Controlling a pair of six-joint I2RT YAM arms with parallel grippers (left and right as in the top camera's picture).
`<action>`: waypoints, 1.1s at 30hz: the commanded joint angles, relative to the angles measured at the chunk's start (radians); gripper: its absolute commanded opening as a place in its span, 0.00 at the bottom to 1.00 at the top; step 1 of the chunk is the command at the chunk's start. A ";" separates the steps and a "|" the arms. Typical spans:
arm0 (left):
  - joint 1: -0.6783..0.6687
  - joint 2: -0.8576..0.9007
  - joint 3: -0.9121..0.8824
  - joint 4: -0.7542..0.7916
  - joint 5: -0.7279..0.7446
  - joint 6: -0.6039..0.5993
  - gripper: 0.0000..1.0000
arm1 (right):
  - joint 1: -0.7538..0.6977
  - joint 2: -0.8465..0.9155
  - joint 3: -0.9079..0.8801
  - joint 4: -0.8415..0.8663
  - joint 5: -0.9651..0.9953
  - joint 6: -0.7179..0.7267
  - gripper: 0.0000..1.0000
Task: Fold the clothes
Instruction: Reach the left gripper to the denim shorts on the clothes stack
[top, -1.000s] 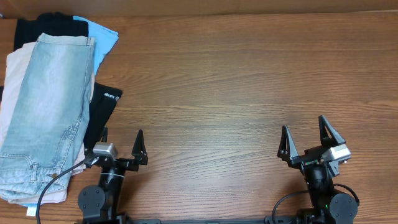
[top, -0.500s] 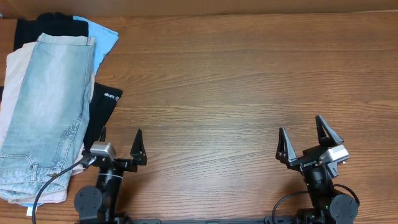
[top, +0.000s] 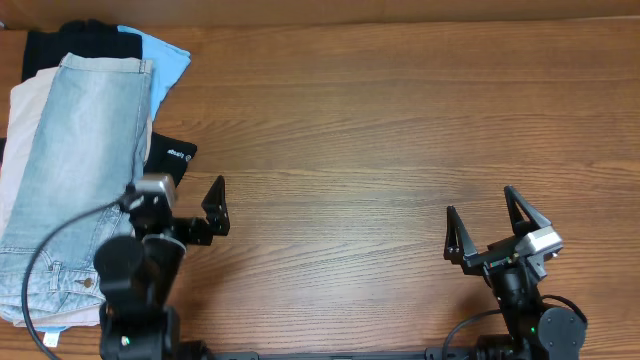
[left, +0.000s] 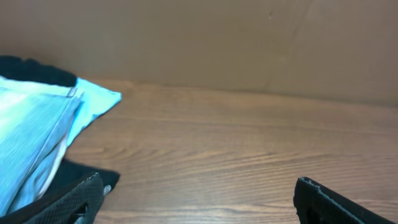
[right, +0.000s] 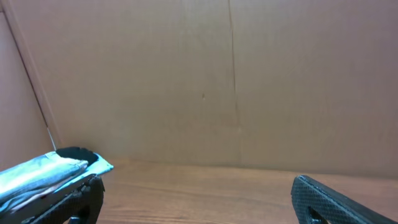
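We are judging that the fold is not yet begun. The left gripper (top: 188, 208) is standing wide open and is holding nothing; the right gripper (top: 483, 215) is also fully spread and empty, well apart from any cloth. The denim shorts (top: 75, 170) are lying flat on top of the pile at the left end of the table (top: 380, 120), over the beige trousers (top: 22, 110) and just beside the black garment (top: 172, 158). The step in hand is, we are thinking, the left arm's reach to the shorts. To do it well, we are advising to pinch only the denim layer at its near edge, not the beige cloth under it, and to pull it onto the bare wood in the middle.
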 joint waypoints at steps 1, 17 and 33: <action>0.005 0.124 0.141 -0.068 0.084 0.057 1.00 | 0.005 0.051 0.106 -0.032 -0.006 -0.021 1.00; 0.005 0.289 0.329 -0.254 0.068 0.121 1.00 | 0.005 0.633 0.564 -0.267 -0.097 -0.021 1.00; 0.005 0.323 0.338 -0.277 0.179 0.108 1.00 | 0.016 1.216 1.062 -0.644 -0.182 -0.021 1.00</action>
